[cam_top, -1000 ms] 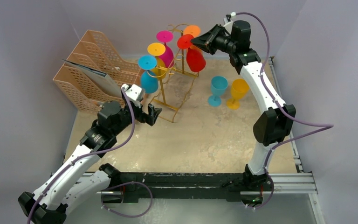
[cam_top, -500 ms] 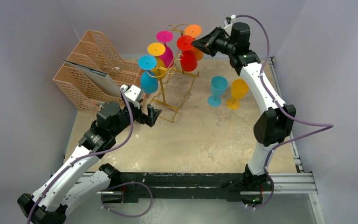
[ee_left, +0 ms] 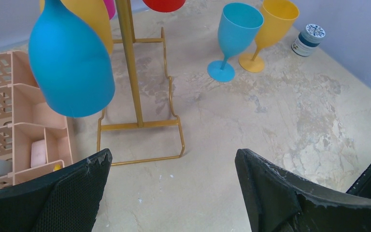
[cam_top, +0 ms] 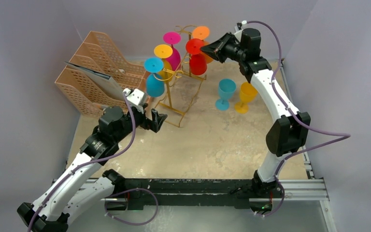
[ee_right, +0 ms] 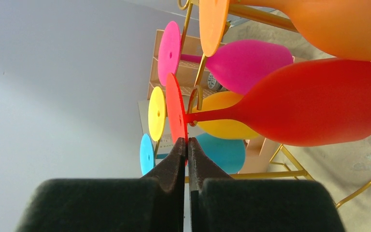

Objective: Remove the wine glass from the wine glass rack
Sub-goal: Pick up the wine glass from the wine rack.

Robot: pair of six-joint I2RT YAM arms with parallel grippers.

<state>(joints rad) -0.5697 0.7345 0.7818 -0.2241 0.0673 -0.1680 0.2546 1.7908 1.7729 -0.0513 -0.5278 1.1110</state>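
Note:
The gold wire wine glass rack point(cam_top: 169, 96) stands at the back middle with several coloured glasses hanging upside down. My right gripper point(cam_top: 207, 48) is shut on the edge of the foot of the red wine glass point(cam_top: 198, 63). In the right wrist view the fingertips point(ee_right: 179, 150) pinch the red foot disc point(ee_right: 175, 113), the stem sits at a gold hook point(ee_right: 196, 95), and the red bowl point(ee_right: 314, 104) hangs to the right. My left gripper point(cam_top: 157, 119) is open and empty, well above the rack's base point(ee_left: 140, 125), beside the hanging blue glass point(ee_left: 70, 67).
A teal glass point(cam_top: 225, 93) and a yellow glass point(cam_top: 245, 95) stand upright on the table right of the rack. A peach lattice file organizer point(cam_top: 94, 67) holding papers sits at the back left. A small jar point(ee_left: 309, 38) stands beyond the yellow glass.
The right wrist has shifted slightly right while gripping the red foot, and the red bowl has swung a little toward the rack. The left arm has barely moved.

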